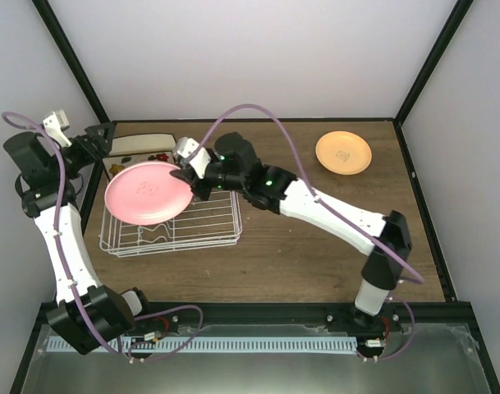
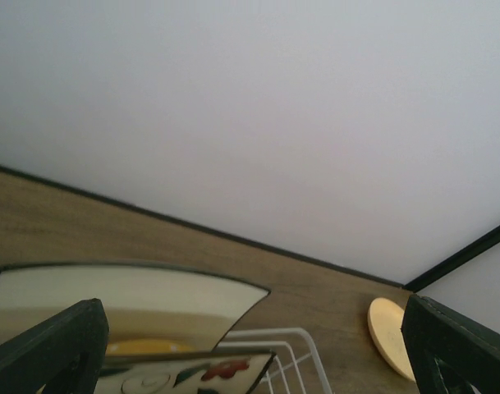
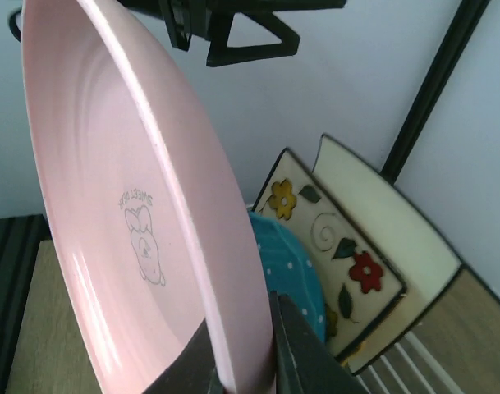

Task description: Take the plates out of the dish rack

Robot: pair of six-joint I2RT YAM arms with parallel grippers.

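My right gripper (image 1: 186, 176) is shut on the rim of the round pink plate (image 1: 147, 193) and holds it tilted above the white wire dish rack (image 1: 208, 226). In the right wrist view the fingers (image 3: 295, 353) pinch the pink plate (image 3: 135, 230). Behind it stand a teal dotted plate (image 3: 297, 279), a flowered cream square plate (image 3: 340, 254) and a plain cream square plate (image 3: 389, 230). My left gripper (image 1: 98, 139) is open and empty over the cream plates (image 2: 110, 295) at the rack's back left. A pale-orange plate (image 1: 343, 152) lies on the table at the far right. No bright-orange scalloped plate shows clearly.
The wooden table (image 1: 315, 246) is framed by black posts and white walls. The rack's right half holds bare prongs. The left arm rises along the left wall. The right arm stretches diagonally from the near right to the rack.
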